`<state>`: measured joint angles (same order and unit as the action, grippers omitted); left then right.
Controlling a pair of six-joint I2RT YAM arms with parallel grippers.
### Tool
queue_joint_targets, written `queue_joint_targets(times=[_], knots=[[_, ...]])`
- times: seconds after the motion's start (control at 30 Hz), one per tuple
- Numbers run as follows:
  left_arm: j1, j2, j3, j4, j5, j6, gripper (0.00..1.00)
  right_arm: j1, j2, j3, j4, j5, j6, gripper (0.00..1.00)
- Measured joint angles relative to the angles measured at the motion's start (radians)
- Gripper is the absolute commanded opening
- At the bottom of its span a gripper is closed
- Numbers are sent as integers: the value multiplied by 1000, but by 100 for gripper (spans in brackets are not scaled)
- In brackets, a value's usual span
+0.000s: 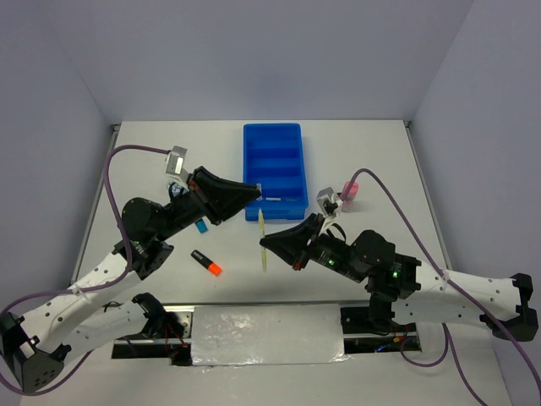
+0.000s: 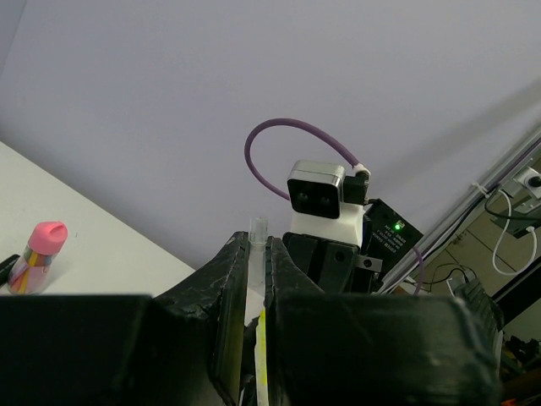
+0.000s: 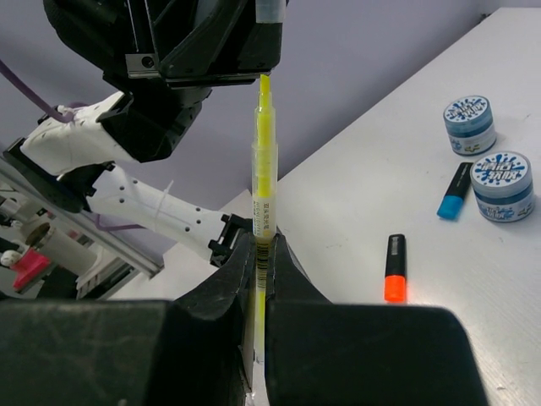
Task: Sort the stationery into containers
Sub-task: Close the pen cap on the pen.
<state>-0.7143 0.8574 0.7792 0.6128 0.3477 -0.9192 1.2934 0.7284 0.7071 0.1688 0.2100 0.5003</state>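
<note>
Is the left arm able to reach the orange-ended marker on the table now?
Probably not yet. The marker lies uncovered beside that arm, but its jaws are shut on the pen cap, so they must release it first.

Top view: bright, even, diffuse light from above. White table (image 1: 372, 152) close to blown out; blue tray (image 1: 272, 169) saturated, no glare. Faint soft shadows under both arms, on the near side of the tray. Silver sheet (image 1: 266, 334), well nearer than the tray, has a patchy sheen. Wrist views: left gripper (image 2: 256, 244) and right gripper (image 3: 263, 245) underexposed, black, blurred close to the lens. Yellow highlighter (image 3: 264, 194) sharp; clear cap (image 2: 257, 227) soft, low contrast against the lilac wall.
</note>
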Motion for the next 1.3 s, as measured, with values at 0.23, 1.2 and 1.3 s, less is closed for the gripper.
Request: queue_joint_targets(times=[0.23, 1.2, 1.3], knots=[[-1, 5, -2, 0, 1, 0, 0, 0, 1, 3, -5, 20, -11, 0], [-3, -16, -16, -30, -29, 5, 0, 0, 37, 41, -14, 46, -26, 0], [-3, -16, -16, -41, -36, 5, 0, 0, 38, 41, -14, 46, -26, 0]])
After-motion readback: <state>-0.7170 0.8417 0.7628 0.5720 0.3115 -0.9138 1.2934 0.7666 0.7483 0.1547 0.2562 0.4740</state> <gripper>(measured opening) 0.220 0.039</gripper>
